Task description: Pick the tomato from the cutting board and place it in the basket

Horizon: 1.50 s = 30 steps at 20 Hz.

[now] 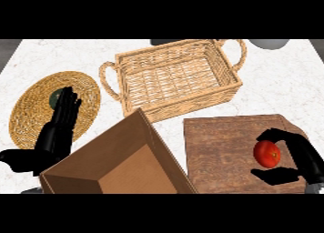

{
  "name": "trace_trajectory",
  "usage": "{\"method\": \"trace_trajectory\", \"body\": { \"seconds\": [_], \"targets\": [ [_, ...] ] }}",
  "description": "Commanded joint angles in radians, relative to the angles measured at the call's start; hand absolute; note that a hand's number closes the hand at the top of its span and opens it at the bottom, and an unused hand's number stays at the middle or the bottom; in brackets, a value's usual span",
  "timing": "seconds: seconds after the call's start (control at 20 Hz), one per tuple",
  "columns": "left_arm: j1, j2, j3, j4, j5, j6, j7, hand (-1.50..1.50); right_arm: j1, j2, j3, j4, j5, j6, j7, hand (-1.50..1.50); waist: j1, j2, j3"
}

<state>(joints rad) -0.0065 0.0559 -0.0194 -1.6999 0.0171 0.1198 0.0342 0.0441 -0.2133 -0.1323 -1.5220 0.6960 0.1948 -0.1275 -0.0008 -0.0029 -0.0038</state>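
Head view shows the right hand [296, 157] curled around the tomato [267, 153], fingers arching over its top and thumb reaching in beneath it, so the fruit sits pinched between them. The tomato lies on the dark wooden cutting board [225, 150], towards the board's right side, and whether it has left the wood yet cannot be told. The wicker basket [174, 77] stands beyond the hand and off to its left, well apart from it, with the board's bare surface between. An open brown box [121, 166] sits just to the left of the board, nearer the hand than the basket is. The left hand [60, 125] rests with its fingers straight and spread, over a round woven mat [37, 102] far to the left on the white desk [286, 86]. Judged from here, a smooth round tomato held only at top and bottom could roll out sideways during the lift. The carry could also clip the basket's near rim if it travels low, and a drift leftward could end over the box instead. Counted: one tomato, one basket, one cutting board, one box, one mat, two hands.
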Motion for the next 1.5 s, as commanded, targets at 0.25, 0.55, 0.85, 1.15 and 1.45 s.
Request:
{"method": "trace_trajectory", "body": {
  "seconds": [0.25,0.55,0.85,1.15,1.45],
  "targets": [
    [-0.038,-0.002,0.039,0.082,0.016,-0.025,-0.042,0.00,0.043,0.017,0.063,-0.073,0.098,-0.057,-0.005,1.50,-0.002,0.003,0.004],
    [-0.043,-0.017,-0.037,0.024,-0.013,-0.034,-0.008,0.00,-0.055,0.179,0.518,-0.047,0.486,-0.027,0.194,1.50,0.096,0.012,-0.003],
    [-0.064,-0.027,-0.046,0.052,-0.009,-0.040,0.000,0.00,-0.176,0.209,0.797,0.014,0.572,-0.013,0.455,1.50,0.111,0.012,0.002],
    [-0.078,-0.020,-0.023,0.056,-0.015,-0.025,-0.001,0.00,-0.223,0.211,1.041,0.010,0.394,-0.246,0.681,1.50,0.082,0.013,0.006],
    [-0.052,0.018,0.014,0.026,0.032,-0.062,0.029,0.00,-0.283,0.210,1.155,-0.204,0.288,-0.417,0.793,1.50,0.057,0.003,0.005]
  ]
}}
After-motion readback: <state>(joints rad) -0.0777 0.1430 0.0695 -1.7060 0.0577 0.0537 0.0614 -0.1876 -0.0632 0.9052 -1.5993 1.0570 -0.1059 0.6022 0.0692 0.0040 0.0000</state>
